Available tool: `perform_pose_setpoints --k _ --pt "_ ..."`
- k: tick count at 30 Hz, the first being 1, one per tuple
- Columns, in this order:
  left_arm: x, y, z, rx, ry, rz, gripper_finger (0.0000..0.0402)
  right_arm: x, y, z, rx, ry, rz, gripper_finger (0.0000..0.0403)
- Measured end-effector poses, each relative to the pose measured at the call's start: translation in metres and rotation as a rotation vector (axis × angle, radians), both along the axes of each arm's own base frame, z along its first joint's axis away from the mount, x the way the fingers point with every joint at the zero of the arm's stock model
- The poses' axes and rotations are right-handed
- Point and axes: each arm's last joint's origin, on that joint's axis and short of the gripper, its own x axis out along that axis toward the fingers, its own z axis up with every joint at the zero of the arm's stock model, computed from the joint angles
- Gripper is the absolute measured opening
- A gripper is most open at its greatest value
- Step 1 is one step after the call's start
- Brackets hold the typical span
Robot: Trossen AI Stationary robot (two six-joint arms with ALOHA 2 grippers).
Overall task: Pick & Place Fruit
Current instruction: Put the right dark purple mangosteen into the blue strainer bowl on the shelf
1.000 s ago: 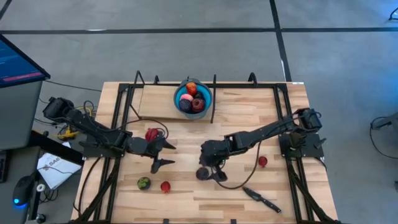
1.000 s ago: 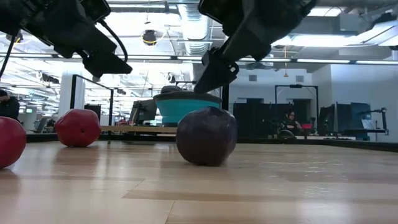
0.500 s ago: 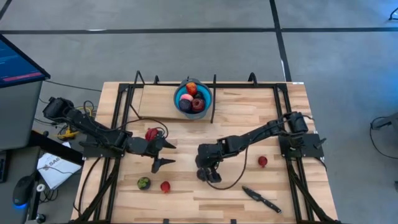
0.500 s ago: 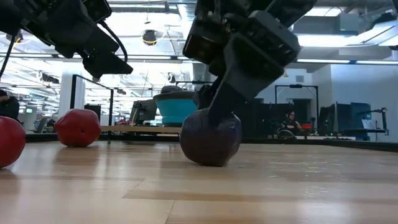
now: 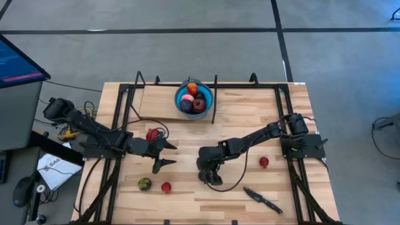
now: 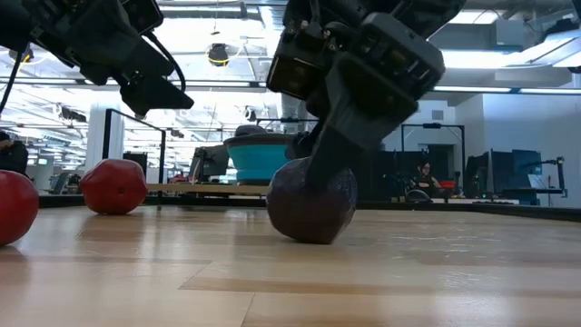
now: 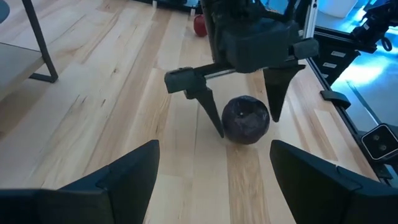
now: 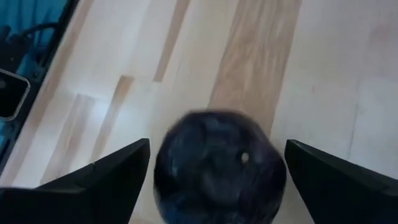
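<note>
Dark purple fruit (image 8: 219,165), blurred, edge-cropped

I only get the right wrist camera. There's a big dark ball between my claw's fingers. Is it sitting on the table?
Observer: Yes. The low view shows the dark purple round fruit resting on the wooden table, with the right claw open around it.
Operator: Where's the bowl?
Observer: The round blue bowl sits at the middle of the table's far edge, with several fruits inside.
Operator: What's my other claw doing?
Observer: The left claw hangs open above the table, near a red round fruit.
</note>
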Motion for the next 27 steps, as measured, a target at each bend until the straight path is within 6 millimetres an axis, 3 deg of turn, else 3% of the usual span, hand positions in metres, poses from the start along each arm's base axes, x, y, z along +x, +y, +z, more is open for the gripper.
perform_pose_setpoints --k 7,14,20,27 --pt "0.000 0.000 0.000 -0.006 0.000 0.003 0.0298 0.000 0.005 -0.012 0.005 0.038 -0.010 0.0307" --pt "0.000 0.000 0.000 -0.006 0.000 0.003 0.0298 0.004 0.006 -0.001 0.034 0.033 -0.047 0.0262" --pt "0.000 0.000 0.000 -0.007 -0.002 0.003 0.0298 0.023 -0.009 0.055 0.024 -0.120 -0.156 0.0262" --pt "0.000 -0.001 0.001 -0.012 -0.017 0.000 0.0298 0.028 -0.067 0.133 -0.194 -0.265 -0.466 0.0262"
